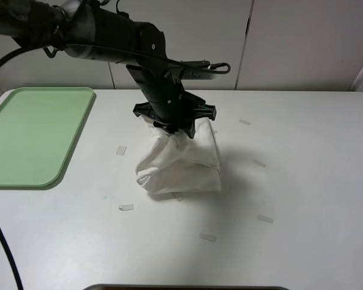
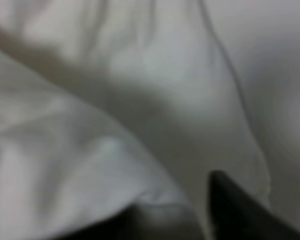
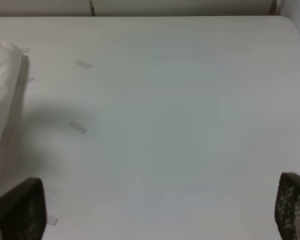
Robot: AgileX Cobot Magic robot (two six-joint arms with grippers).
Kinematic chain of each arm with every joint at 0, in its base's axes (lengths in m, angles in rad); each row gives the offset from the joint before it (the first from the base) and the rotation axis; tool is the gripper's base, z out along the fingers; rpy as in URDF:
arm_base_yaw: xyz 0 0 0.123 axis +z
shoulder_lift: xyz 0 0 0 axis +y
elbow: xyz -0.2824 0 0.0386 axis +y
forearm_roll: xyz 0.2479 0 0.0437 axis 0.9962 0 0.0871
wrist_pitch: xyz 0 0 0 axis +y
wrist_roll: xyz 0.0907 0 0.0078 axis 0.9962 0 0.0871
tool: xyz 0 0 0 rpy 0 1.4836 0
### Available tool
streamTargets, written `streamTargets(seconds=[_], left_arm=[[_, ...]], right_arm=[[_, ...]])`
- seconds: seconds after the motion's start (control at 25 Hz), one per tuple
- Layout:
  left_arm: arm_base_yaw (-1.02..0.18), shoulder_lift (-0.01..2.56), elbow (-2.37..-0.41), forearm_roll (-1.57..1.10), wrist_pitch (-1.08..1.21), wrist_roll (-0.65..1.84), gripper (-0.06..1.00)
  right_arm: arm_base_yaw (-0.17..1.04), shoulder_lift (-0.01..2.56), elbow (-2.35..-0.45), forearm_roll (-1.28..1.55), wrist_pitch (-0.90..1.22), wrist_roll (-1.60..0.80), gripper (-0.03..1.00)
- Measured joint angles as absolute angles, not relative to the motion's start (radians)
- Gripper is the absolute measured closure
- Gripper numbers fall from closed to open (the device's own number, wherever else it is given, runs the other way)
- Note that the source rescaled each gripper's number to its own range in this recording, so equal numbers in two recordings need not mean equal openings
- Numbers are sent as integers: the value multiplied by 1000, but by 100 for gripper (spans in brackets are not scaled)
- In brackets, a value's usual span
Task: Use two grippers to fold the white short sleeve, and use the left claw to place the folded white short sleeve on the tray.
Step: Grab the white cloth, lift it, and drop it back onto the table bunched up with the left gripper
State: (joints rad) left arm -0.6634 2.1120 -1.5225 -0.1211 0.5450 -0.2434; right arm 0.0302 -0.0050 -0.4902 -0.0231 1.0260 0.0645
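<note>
Folds done, the white short sleeve (image 1: pixel 180 163) sat bundled on the bench (image 1: pixel 290 181), tray (image 1: pixel 30 139) at its nine o'clock. Left fingers (image 1: pixel 183 125) dug into its top for the carry, clamped or not I couldn't tell; right fingers (image 3: pixel 20 212) hung wide apart.

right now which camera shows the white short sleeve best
The exterior high view: it shows the whole white short sleeve as a folded bundle on the table, the left gripper at its far end. The left wrist view gives only blurred close-up cloth; the right wrist view catches just one edge of it.
</note>
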Motion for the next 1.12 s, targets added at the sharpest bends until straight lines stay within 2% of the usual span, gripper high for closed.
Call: streamTargets(seconds=[0.12, 0.24, 0.8, 0.92, 0.96, 1.12], left_arm=[[-668, 2118, -1523, -135, 499, -243, 10], [-668, 2119, -1531, -145, 462, -243, -2], [-687, 2123, -1700, -168, 476, -192, -5], [-688, 2120, -1735, -170, 563, -192, -5], [-683, 2100, -1762, -164, 685, -192, -5], [-676, 2080, -1767, -134, 776, -192, -5]], right_arm=[[30, -5, -490, -23, 1026, 64, -3], [30, -5, -490, -23, 1026, 64, -3], [30, -5, -490, -23, 1026, 64, -3], [30, -5, -490, -23, 1026, 64, -3], [30, -5, -490, -23, 1026, 64, -3], [30, -5, -490, -23, 1026, 64, -3]])
